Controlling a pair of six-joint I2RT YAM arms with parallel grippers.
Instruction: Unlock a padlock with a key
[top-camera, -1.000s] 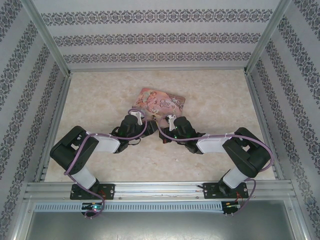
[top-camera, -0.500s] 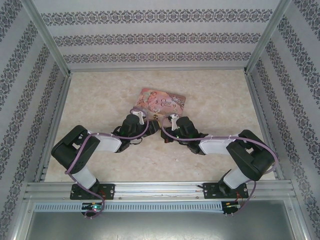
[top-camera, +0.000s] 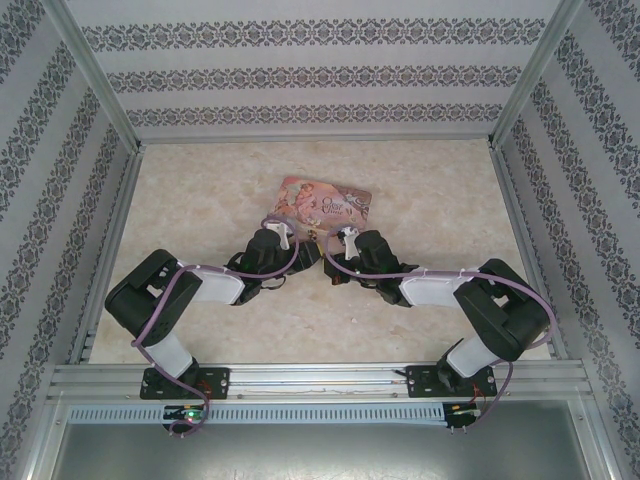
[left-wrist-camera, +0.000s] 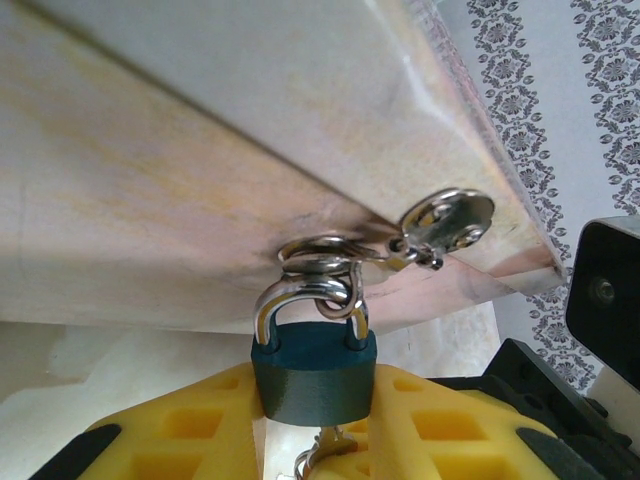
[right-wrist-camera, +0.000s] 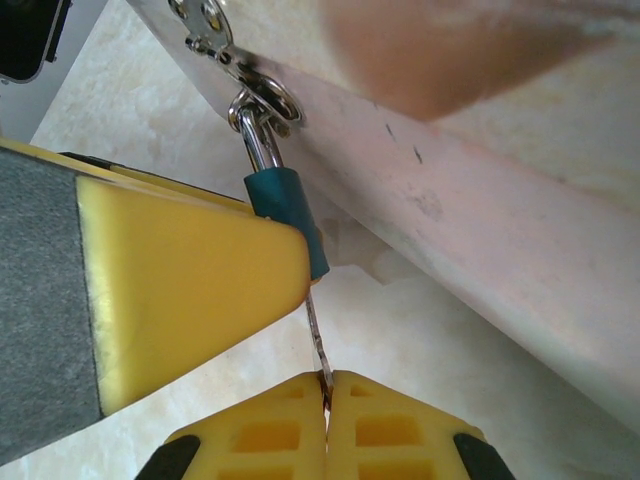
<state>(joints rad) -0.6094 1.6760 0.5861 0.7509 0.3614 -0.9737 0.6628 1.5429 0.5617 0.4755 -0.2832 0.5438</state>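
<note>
The padlock (left-wrist-camera: 313, 370) has a blue body and a silver shackle, which is hooked through a ring on the hasp (left-wrist-camera: 450, 220) of the pink tin (top-camera: 325, 207). My left gripper (left-wrist-camera: 315, 405) is shut on the padlock's body, one yellow finger on each side. The thin key (right-wrist-camera: 318, 340) sticks into the bottom of the padlock (right-wrist-camera: 290, 210). My right gripper (right-wrist-camera: 326, 385) is shut on the key's lower end. In the top view both grippers, left (top-camera: 300, 247) and right (top-camera: 326, 252), meet at the tin's near edge.
The tin lies on the marbled table (top-camera: 200, 200), and its side (right-wrist-camera: 480, 200) looms close over both grippers. My left gripper's yellow finger (right-wrist-camera: 190, 290) crowds the right wrist view. Patterned walls and a metal frame (top-camera: 105, 250) enclose the table.
Both arms have shifted slightly, the right elbow a little to the right. The grippers stay together at the tin's near edge with the same holds.
</note>
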